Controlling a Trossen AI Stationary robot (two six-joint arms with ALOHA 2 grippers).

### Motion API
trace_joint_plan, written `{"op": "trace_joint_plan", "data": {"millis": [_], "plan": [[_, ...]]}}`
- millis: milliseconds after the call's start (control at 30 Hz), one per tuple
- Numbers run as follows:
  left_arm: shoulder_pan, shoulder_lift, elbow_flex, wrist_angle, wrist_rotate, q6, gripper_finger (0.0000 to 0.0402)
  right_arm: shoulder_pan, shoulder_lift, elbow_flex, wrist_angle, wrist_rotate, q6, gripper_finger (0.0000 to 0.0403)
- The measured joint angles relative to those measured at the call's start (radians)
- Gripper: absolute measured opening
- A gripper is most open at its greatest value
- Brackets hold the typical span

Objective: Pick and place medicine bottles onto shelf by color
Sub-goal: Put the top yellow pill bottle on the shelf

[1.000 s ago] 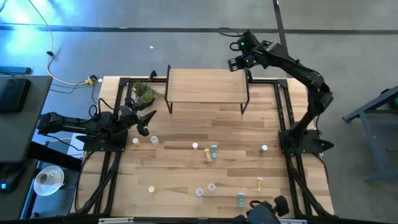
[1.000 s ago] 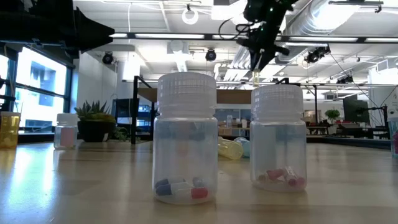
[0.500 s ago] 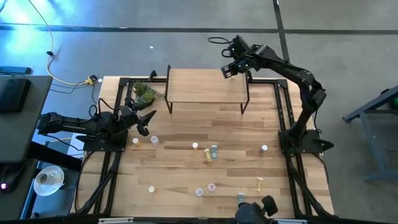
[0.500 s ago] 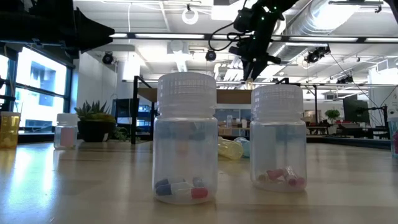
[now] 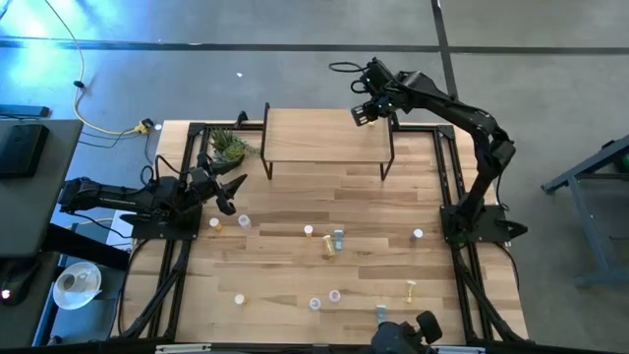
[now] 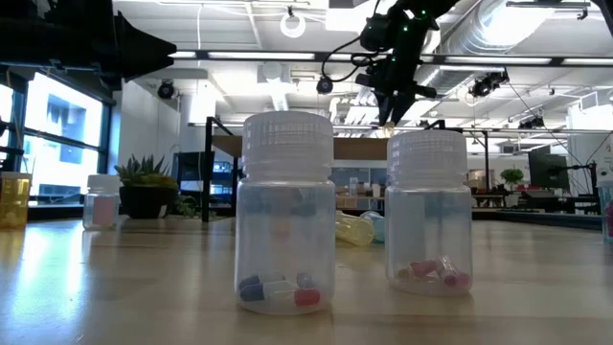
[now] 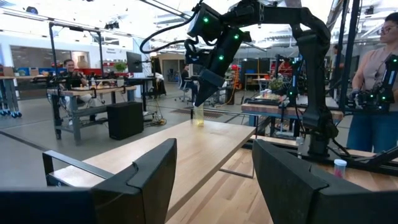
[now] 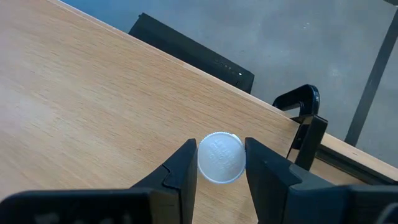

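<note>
The right gripper (image 5: 366, 113) hangs over the upper right part of the shelf (image 5: 319, 138), near its far edge and right corner, its fingers (image 8: 180, 171) pinching a yellow-tinted bottle (image 7: 198, 116) by its white cap (image 8: 221, 157); in the left wrist view the bottle's base sits at the board's surface, though whether it touches cannot be told. The rest of the light-wood board, from centre to its left end, lies bare. The left gripper (image 5: 234, 191) waits at the left middle of the high view, just below the small potted plant (image 5: 228, 147), its fingers (image 7: 140, 180) spread wide with nothing between them. Across the plank tabletop (image 5: 295, 211) in front of the shelf the other bottles are scattered well apart: two near the left gripper (image 5: 243, 221), a white-capped one (image 5: 309, 231) beside a teal-blue one (image 5: 339, 237) and a yellow one lying down (image 5: 329, 248) at centre, one alone at the right (image 5: 418, 235), and a loose row toward the lower edge, including a pink-tinted one (image 5: 335, 294) and a yellow one on its side (image 5: 411, 289). In the low view two clear bottles holding capsules (image 6: 285, 216) stand upright close to the camera. A wide strip of bare planks separates the shelf's black legs (image 5: 267, 162) from the nearest bottles. Beyond the table are grey floor, workbenches and people (image 7: 373, 81) in the room.
</note>
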State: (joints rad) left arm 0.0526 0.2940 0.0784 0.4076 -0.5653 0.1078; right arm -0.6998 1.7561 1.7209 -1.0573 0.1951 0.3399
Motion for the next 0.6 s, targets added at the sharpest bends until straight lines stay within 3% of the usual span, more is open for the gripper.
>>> {"op": "trace_joint_plan", "data": {"millis": [600], "plan": [[0.0,0.0,0.0,0.0,0.0,0.0,0.0201,0.0,0.0,-0.001,0.0,-0.003,-0.007,0.0112]]}}
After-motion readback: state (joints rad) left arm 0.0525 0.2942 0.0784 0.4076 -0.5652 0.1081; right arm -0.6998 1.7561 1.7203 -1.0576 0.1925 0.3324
